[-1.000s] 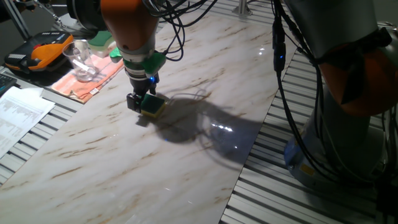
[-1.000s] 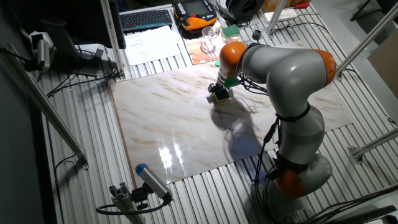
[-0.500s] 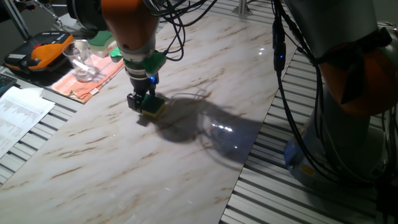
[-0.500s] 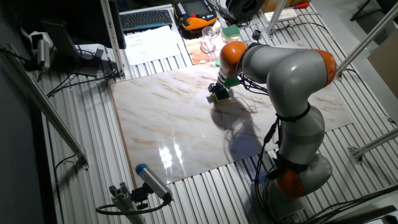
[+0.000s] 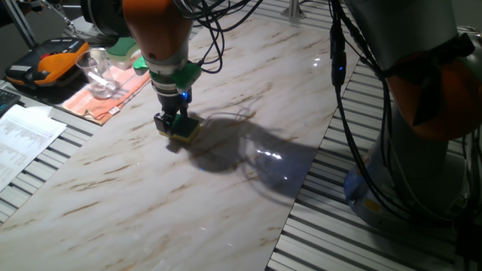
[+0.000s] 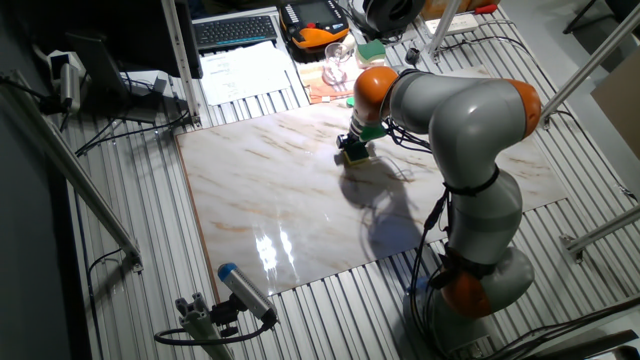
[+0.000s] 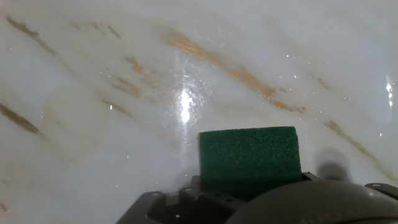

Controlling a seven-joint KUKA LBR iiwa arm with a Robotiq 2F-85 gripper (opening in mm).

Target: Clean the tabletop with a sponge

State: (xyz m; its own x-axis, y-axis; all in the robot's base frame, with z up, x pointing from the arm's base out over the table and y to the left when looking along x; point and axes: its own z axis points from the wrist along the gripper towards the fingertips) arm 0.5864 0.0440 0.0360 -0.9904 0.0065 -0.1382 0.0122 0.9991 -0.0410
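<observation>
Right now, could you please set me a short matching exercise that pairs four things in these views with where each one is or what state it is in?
Things:
1. sponge
2. tool
3. clear glass
4. tabletop

Places or states:
A. stands on the orange cloth beside the slab
B. glossy, reflecting lights
C. shut on the green-topped block
D. pressed on the marble, held from above

Pairs: 1-D, 2-C, 3-A, 4-B
</observation>
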